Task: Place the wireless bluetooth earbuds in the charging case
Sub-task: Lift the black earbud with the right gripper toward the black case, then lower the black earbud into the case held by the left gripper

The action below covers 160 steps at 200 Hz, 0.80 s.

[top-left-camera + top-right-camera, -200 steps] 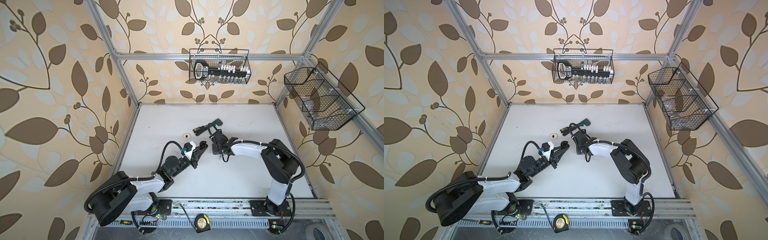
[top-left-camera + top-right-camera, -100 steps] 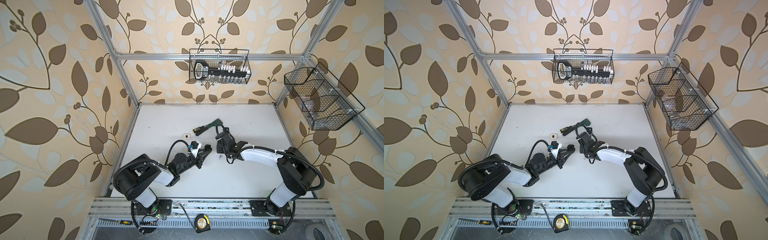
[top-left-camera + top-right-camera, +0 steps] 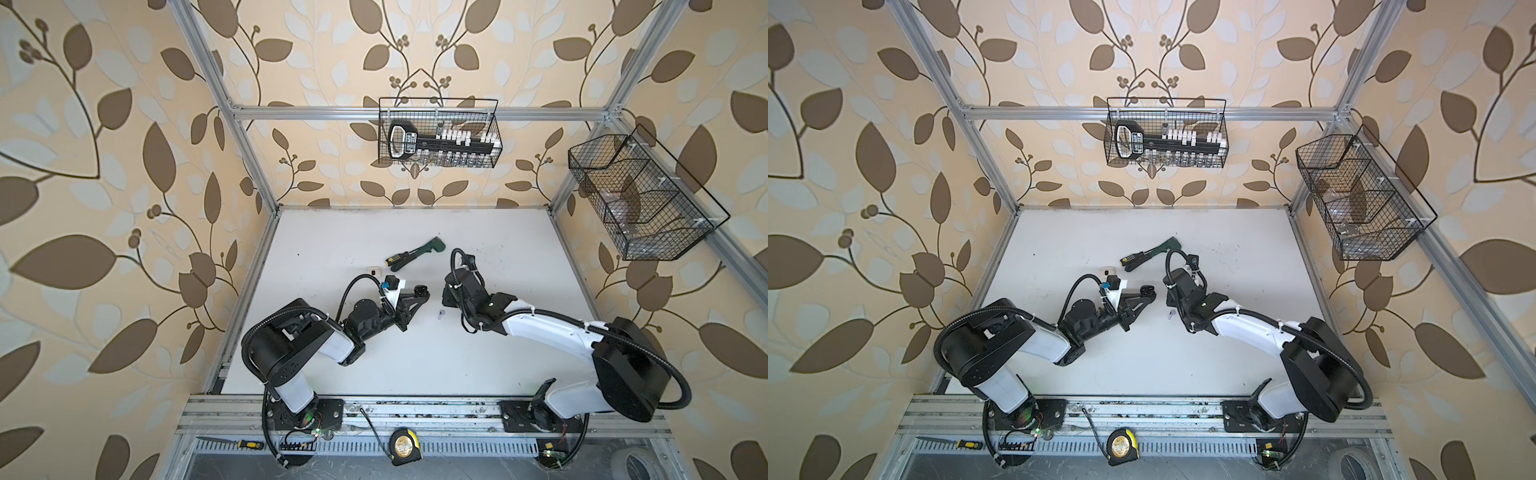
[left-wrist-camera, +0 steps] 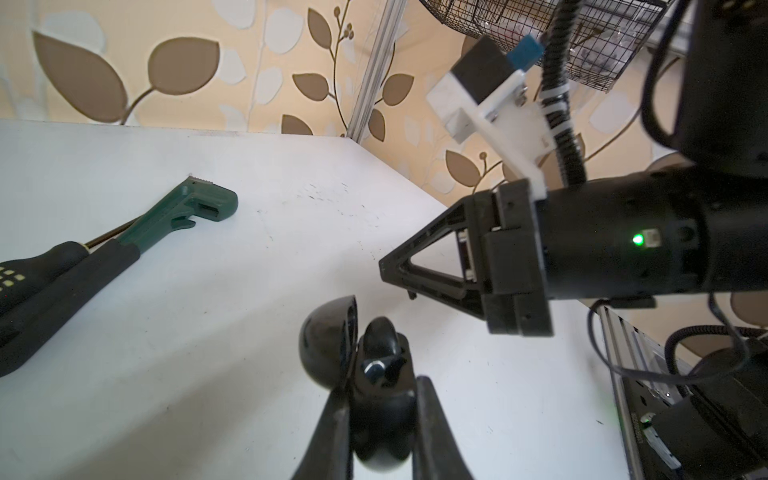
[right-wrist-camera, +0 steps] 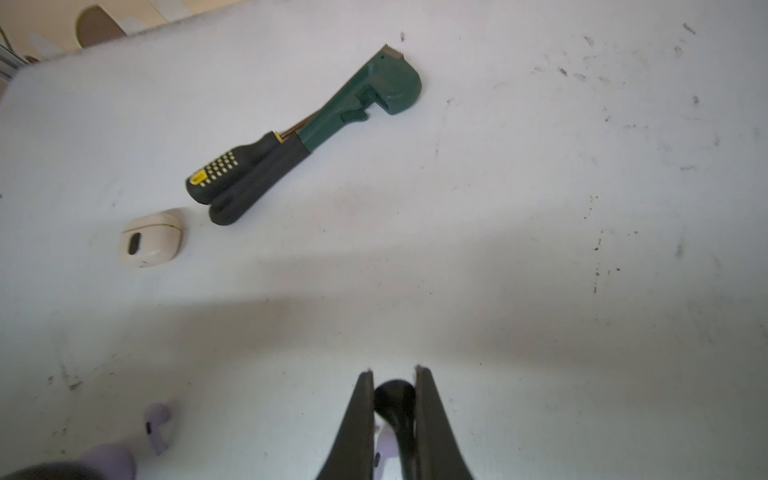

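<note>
Earbuds show only in part. One black earbud is pinched between the closed fingers of the right gripper, mid-table and a little right of centre. Only its rounded head and part of its stem show in the right wrist view, and in both top views the arm covers it entirely. A lilac earbud lies loose on the table, between the two grippers and toward the near side; in a top view it is a mere speck. More lilac peeps past one finger and blurs off the frame edge, too cut off to name. Just left of centre, the left gripper is clamped on the black charging case, whose lid stands open. The case body sits so close to the left wrist lens that its sockets cannot be made out. A cream-white case rests closed on the table, farther back and to the left, just beyond the left wrist in both top views. Beyond it a screwdriver lies touching a green wrench, its shaft mostly hidden behind the wrench.
</note>
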Each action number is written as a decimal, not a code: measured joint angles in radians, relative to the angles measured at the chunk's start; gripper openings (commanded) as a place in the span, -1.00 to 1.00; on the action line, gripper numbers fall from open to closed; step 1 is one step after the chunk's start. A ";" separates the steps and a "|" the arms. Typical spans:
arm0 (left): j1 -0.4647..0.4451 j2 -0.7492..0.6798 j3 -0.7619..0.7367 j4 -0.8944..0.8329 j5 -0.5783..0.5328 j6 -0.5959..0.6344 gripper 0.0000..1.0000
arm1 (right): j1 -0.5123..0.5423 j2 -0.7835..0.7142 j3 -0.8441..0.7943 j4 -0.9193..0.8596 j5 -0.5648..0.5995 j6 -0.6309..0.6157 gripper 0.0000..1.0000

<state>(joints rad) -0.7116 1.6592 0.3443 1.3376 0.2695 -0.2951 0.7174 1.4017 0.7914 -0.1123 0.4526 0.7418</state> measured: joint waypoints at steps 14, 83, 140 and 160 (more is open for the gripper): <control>0.000 0.000 0.000 0.000 0.020 -0.001 -1.00 | 0.014 -0.061 -0.009 0.006 0.006 0.017 -0.73; 0.000 -0.003 0.002 0.001 0.114 0.015 -1.00 | 0.144 -0.212 -0.010 0.042 0.024 0.115 -0.73; 0.000 -0.024 0.003 0.002 0.165 0.020 -1.00 | 0.304 -0.233 -0.012 0.131 0.103 0.158 -0.69; 0.000 -0.045 0.003 0.002 0.170 0.024 -1.00 | 0.312 -0.219 -0.014 0.162 0.121 0.168 -0.69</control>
<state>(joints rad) -0.7120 1.6142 0.3470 1.3396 0.4393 -0.2707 1.0294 1.1831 0.7769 0.0498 0.5732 0.9096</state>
